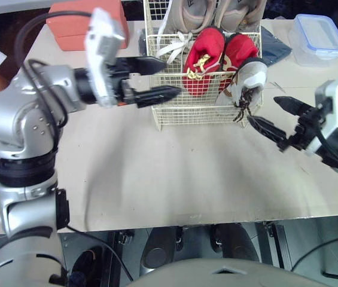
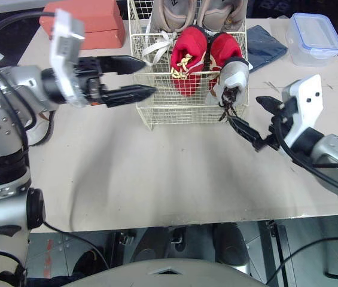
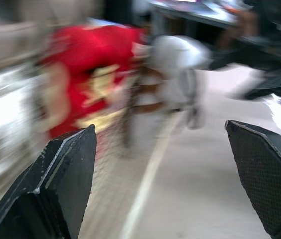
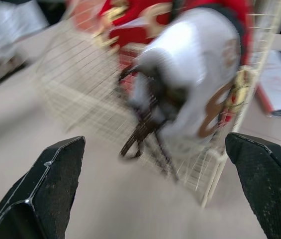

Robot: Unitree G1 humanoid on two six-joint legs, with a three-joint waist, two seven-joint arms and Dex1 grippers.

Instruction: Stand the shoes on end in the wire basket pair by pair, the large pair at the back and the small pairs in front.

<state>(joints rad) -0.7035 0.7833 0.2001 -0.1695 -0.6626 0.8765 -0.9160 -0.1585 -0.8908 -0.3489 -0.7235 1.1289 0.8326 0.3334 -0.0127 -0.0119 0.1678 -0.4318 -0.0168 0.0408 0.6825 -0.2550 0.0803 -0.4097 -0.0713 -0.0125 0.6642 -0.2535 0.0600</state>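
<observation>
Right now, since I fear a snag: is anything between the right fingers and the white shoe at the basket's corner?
No separate thing shows between the open right gripper and the white shoe. Only the shoe's own dark laces hang down the wire basket's front, close to the lower finger.

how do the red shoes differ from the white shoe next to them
The red shoes are a pair side by side; the white shoe is single. The red shoes have gold laces; the white shoe has dark ones dangling down the basket front. The red shoes sit mid-basket; the white shoe is at its right front corner. Both are small and stand ahead of the beige pair.
</observation>
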